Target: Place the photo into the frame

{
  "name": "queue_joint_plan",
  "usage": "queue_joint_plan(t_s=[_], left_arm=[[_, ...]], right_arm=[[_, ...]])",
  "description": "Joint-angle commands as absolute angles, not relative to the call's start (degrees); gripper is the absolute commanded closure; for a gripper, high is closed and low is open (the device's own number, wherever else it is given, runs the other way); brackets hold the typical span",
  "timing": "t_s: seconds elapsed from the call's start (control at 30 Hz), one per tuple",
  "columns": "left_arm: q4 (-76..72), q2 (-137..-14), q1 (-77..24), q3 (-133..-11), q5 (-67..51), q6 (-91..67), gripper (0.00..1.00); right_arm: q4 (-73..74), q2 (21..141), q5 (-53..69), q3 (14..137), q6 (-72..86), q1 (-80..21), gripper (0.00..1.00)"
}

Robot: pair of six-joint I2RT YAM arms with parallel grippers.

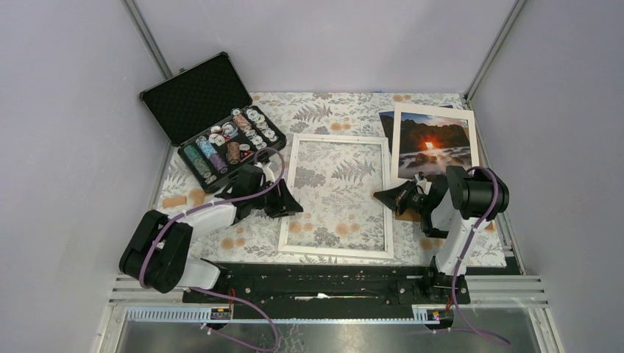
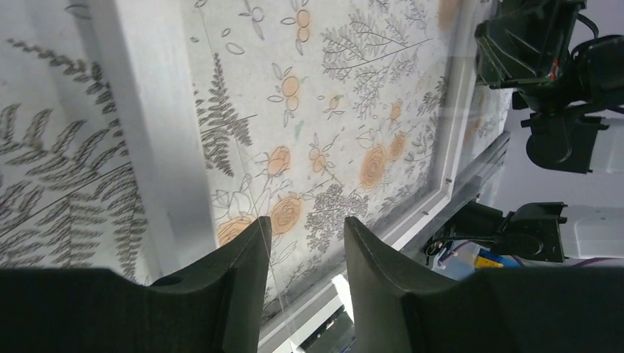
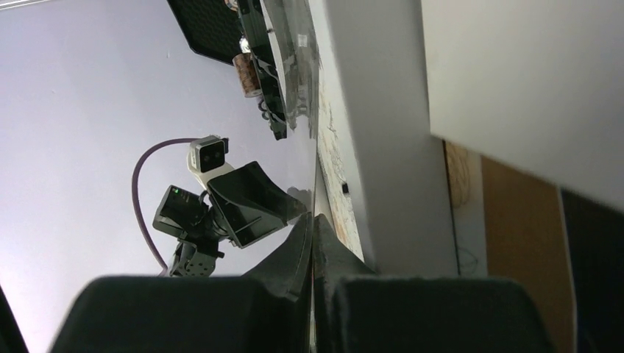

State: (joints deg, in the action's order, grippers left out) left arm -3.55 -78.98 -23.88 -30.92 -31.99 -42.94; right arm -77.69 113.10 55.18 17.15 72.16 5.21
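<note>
Two risks noted. Thin white rectangular picture frame (image 1: 338, 137) lies flat. White-bordered sunset landscape photo (image 1: 434, 140) rests just beyond its far right corner, untouched. At the frame's left rail the left gripper (image 1: 291, 204) gapes, empty. At its right rail the right gripper (image 1: 383, 195) is pinched closed, contents unclear. A one-sided pull could skew the frame into the photo.

At my far left, an open black foam-lined case (image 1: 195, 95) holds rows of poker chips (image 1: 232, 140), resting on the fern-and-flower tablecloth (image 1: 331, 110).
</note>
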Motion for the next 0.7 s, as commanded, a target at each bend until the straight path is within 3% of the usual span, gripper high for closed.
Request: queue_joint_plan(t_s=[0.0, 0.2, 0.43, 0.5, 0.57, 0.67], left_arm=[[-4.03, -75.72, -23.47, -29.7, -28.35, -41.4, 0.51], [-1.95, -71.7, -23.38, -28.42, -25.65, -40.22, 0.38], [5.98, -67.52, -22.56, -30.14, -20.07, -35.73, 0.3], [5.98, -65.18, -22.31, -29.02, -18.0, -36.59, 0.25], [5.61, -63.0, -22.32, -27.21, -15.89, -38.03, 0.13], [3.1, -60.3, -22.24, -24.33, -15.55, -39.65, 0.08]], right_arm=[[-85.03, 111.58, 52.6, 13.63, 71.91, 3.87, 1.0], [-84.7, 109.99, 50.26, 11.08, 70.69, 2.38, 1.0], [-81.56, 107.06, 49.99, 9.01, 68.21, 1.14, 1.0], [-80.55, 106.62, 50.17, 8.96, 67.69, 1.11, 1.0], [-81.34, 106.73, 50.1, 8.72, 68.17, 0.81, 1.0], [-82.52, 107.58, 50.22, 8.83, 68.77, 0.3, 1.0]])
